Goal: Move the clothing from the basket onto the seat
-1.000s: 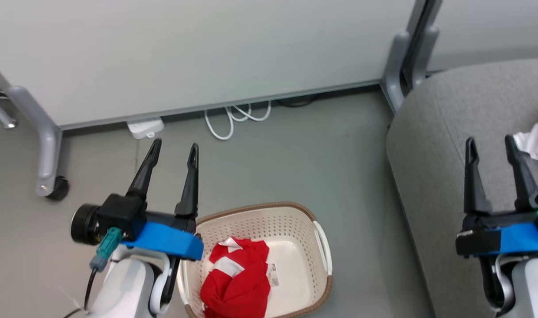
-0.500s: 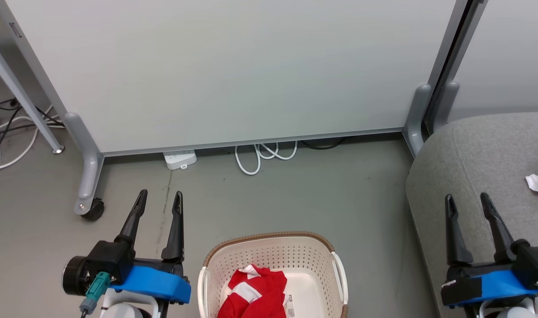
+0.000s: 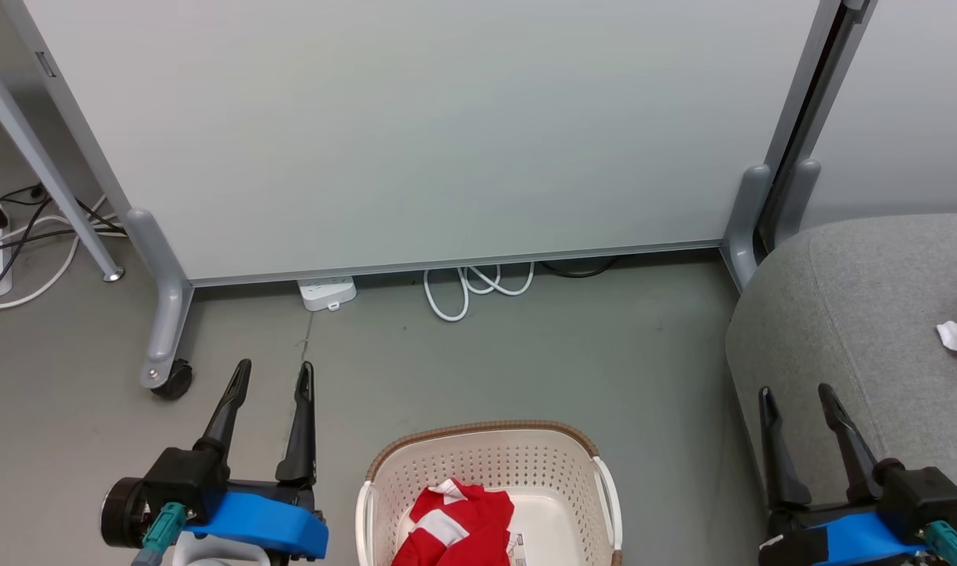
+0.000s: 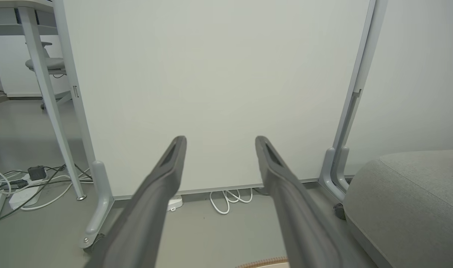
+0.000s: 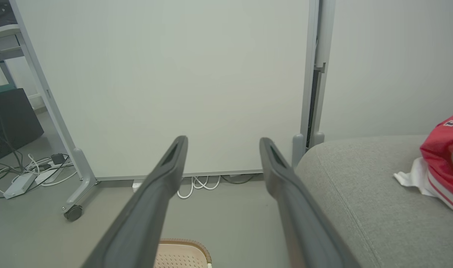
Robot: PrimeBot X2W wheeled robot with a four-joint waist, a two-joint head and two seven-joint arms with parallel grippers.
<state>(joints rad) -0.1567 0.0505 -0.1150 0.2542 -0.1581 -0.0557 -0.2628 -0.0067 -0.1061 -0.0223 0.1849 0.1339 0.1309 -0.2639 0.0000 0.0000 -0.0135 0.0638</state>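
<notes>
Looking down from the robot's head onto a grey floor. Nearest, at the lower left, the left gripper (image 3: 274, 368) hovers over bare floor, its two dark fingers spread apart and holding nothing; at the lower right, the right gripper (image 3: 794, 391) hovers at the front edge of the seat, its fingers likewise spread and empty; each wrist view shows the same open gap between the fingers, with nothing in it.

Between the two grippers, at the bottom edge, the basket (image 3: 478, 428) stands on the floor, cream plastic with a brown rim; a crumpled red jersey (image 3: 455, 525) with white stripes lies inside it, towards its left side, beside a paper label (image 3: 516, 542); the part of the basket nearest the robot is cut off, so whether more lies there cannot be told.

Farther right, the grey seat (image 3: 856, 314) carries a second red jersey (image 5: 444, 156), seen from the right wrist with white fabric at its edge, well apart from the basket.

Farthest, a looped white cable (image 3: 467, 287) and a power strip (image 3: 327, 292) lie at the foot of a pale partition panel (image 3: 416, 134).

The task looks partly done: at least one garment is on the seat; at least one is left in the basket, to be grasped, carried across and set down; neither gripper is reaching into the basket.
</notes>
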